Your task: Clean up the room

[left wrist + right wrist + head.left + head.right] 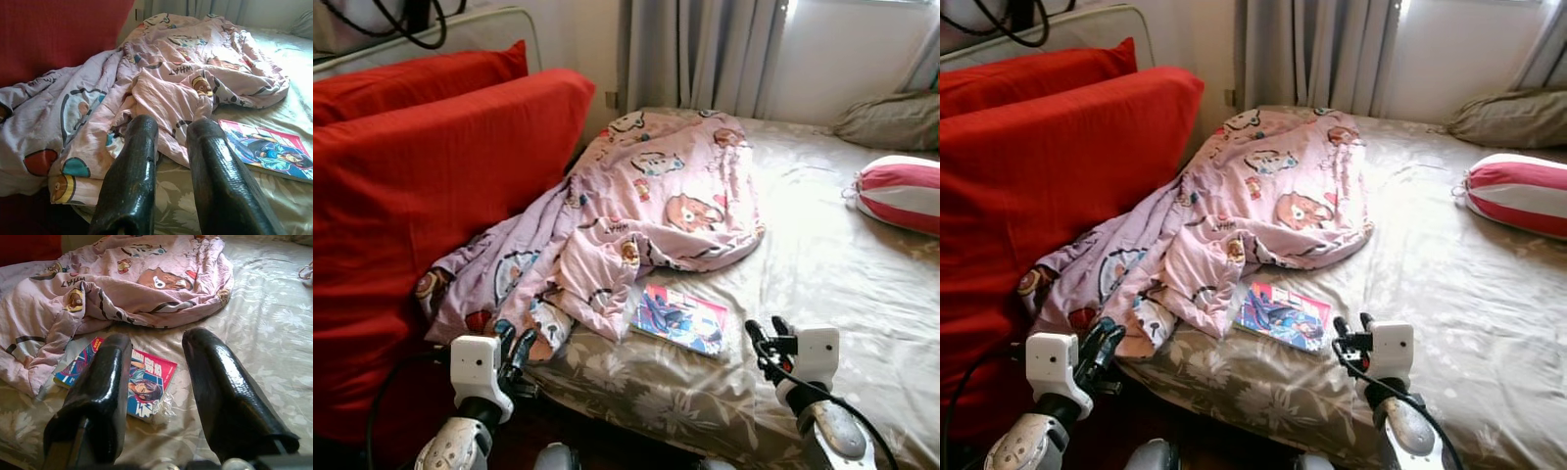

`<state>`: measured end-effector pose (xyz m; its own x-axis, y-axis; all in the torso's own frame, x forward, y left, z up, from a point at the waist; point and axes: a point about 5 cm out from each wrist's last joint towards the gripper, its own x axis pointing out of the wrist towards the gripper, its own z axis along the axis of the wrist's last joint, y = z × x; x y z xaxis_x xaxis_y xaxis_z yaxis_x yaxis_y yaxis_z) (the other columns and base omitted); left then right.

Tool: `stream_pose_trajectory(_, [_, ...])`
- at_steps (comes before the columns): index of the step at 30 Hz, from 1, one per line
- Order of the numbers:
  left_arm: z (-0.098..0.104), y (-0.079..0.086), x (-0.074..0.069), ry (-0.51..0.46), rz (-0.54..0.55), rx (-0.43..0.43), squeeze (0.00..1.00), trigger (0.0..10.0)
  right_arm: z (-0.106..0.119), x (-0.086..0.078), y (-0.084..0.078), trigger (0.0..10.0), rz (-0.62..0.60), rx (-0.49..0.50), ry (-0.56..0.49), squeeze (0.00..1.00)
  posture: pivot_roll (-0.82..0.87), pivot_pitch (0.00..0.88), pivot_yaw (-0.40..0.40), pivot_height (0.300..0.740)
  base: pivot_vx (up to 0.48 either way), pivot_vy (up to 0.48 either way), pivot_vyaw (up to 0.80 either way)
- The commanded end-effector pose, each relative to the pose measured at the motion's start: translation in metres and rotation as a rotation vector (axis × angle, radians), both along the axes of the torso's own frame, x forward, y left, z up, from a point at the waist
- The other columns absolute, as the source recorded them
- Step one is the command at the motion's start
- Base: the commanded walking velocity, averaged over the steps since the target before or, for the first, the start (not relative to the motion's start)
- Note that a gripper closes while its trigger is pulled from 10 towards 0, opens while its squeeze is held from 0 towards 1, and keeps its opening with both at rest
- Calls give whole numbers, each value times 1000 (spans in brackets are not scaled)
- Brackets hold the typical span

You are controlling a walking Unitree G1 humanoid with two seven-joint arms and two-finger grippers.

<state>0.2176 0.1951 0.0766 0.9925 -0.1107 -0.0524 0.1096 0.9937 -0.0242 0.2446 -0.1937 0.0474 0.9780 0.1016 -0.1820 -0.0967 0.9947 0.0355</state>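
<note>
Comic book point(679, 320) lies flat on bed point(862, 284) near front edge, beside pink blanket point(646, 211). Right claw point(770, 338) apart, empty, just beside it; left claw point(514, 350) slightly apart, empty. Approach low, pinch edge w/o snagging blanket.

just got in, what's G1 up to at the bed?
Nothing is picked up yet. The robot stands at the edge of the bed, both arms raised. The left gripper is open near the crumpled pink blanket. The right gripper is open, aimed toward the comic book lying flat beside the blanket. Red cushions lean at the robot's left.
</note>
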Motion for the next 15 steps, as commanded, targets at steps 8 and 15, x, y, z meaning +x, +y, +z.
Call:
stream_pose_trajectory(8, [6, 0, 1, -26, 1, 2, 0, 10000, -2, 3, 7, 10000, 28, 66, 21, 0, 26, 0, -5, 630, 0, 0, 0])
stream_pose_trajectory(15, [6, -1, 1, -29, -3, -1, 0, 10000, -5, 5, 9, 10000, 33, 91, 37, 0, 32, 0, -4, 630, 144, 0, 0])
